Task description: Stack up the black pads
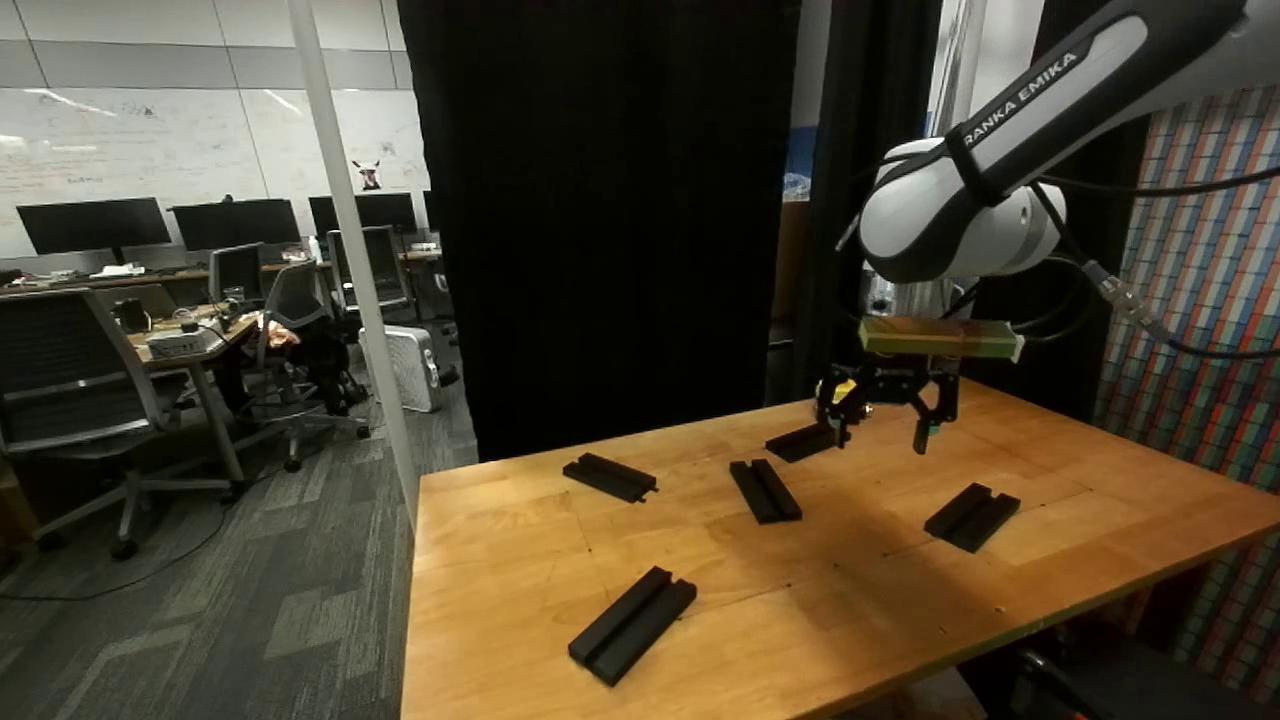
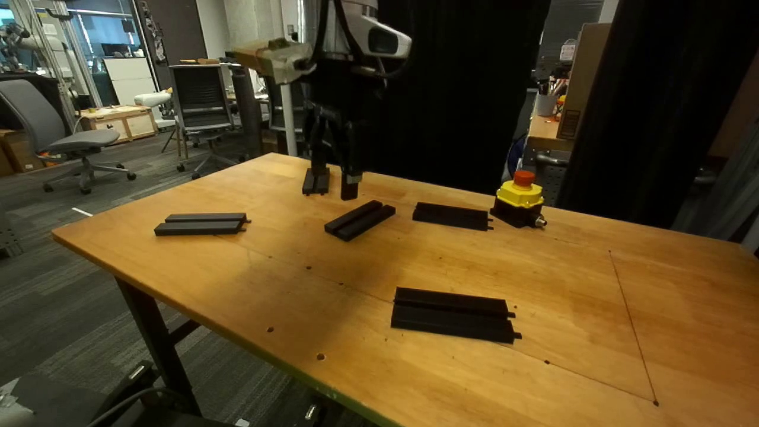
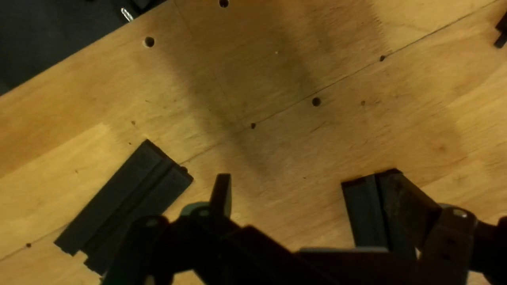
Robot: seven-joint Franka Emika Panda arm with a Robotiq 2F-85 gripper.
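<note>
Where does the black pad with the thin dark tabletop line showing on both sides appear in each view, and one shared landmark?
In an exterior view: the rightmost black pad, right of centre.
In an exterior view: the black pad lowest in the picture, just right of centre.
Wrist view: black pad at lower left, partly covered by the fingers.
Shared landmark: row of three dark spots.
</note>
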